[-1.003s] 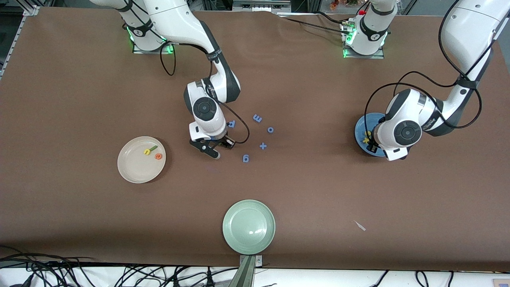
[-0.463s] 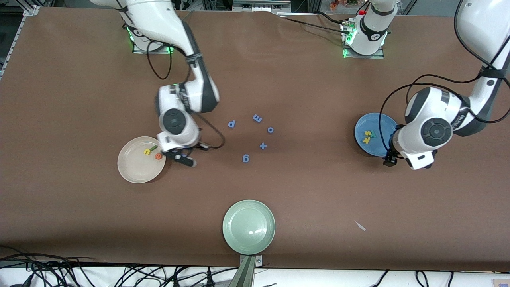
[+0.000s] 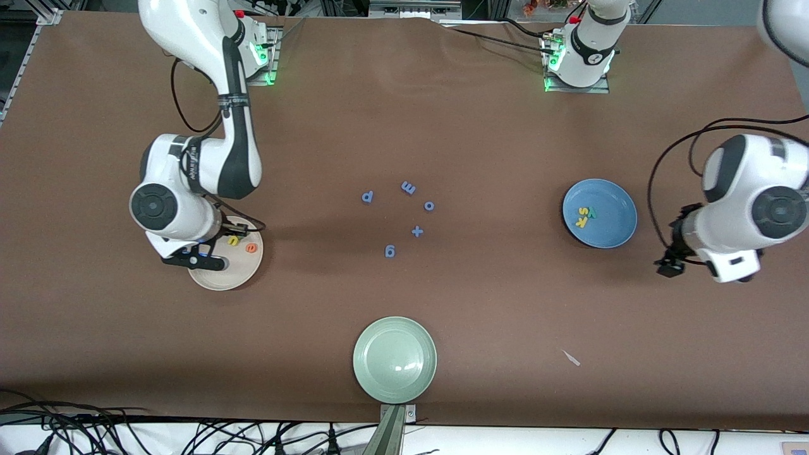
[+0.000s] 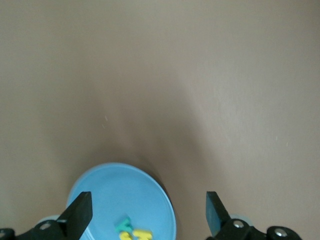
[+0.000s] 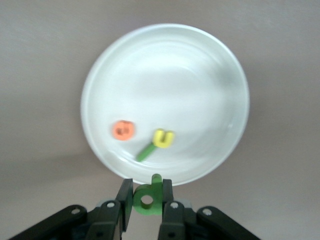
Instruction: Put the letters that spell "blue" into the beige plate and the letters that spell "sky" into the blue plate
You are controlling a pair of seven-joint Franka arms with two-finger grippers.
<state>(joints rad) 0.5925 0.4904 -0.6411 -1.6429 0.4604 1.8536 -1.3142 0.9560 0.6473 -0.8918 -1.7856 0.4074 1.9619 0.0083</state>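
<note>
My right gripper (image 3: 194,258) hangs over the rim of the beige plate (image 3: 229,279) and is shut on the light green b (image 5: 148,199). In the beige plate (image 5: 165,75) lie the orange e (image 5: 123,129), the yellow u (image 5: 163,137) and the dark green l (image 5: 145,152). My left gripper (image 3: 670,262) is open and empty over bare table beside the blue plate (image 3: 610,221), toward the left arm's end. The blue plate (image 4: 117,187) holds the teal y (image 4: 124,226) and two yellow letters (image 4: 140,234), the s (image 3: 583,211) and the k (image 3: 579,222).
Several all-blue letters (image 3: 408,188) lie scattered on the brown table mid-way between the plates. A pale green plate (image 3: 394,360) stands near the front edge. A small white scrap (image 3: 571,358) lies nearer the camera than the blue plate.
The right arm has carried the green b from the table's middle to over the beige plate. The left gripper has opened and drawn away from the blue plate, toward the left arm's end.
</note>
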